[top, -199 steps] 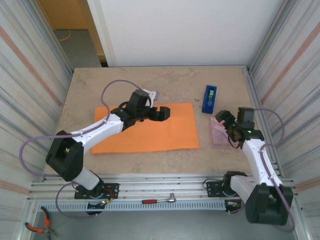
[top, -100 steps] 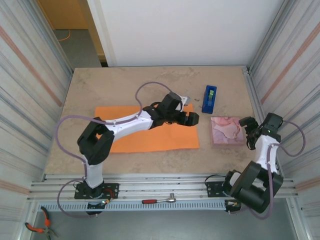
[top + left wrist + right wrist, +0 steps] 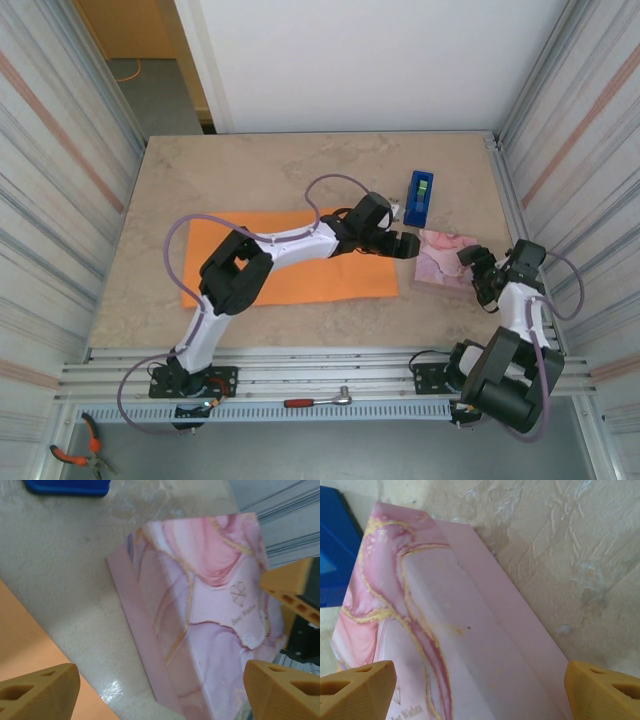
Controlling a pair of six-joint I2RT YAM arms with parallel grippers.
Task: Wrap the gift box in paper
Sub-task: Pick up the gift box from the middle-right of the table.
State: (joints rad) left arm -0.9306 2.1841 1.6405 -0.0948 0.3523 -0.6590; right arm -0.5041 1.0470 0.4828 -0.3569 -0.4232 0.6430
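The gift box (image 3: 442,262) is flat, with a pink marbled print and gold lines, and lies on the table right of the paper. The paper (image 3: 300,282) is a plain orange sheet lying flat under my left arm. My left gripper (image 3: 408,245) is open at the box's left edge, and the box (image 3: 210,610) lies ahead between its fingers (image 3: 37,692). My right gripper (image 3: 478,276) is open at the box's right edge. Its fingertips (image 3: 602,692) stand either side of that edge, and I cannot tell whether they touch the box.
A blue tape dispenser (image 3: 419,197) stands just behind the box, close to my left gripper. Corrugated metal walls close in the table (image 3: 260,170) on both sides. A wrench (image 3: 320,400) lies on the front rail.
My left gripper swept right across the paper to the box's left edge. The right gripper drew back off the box, then came in at its right edge. The box has turned slightly.
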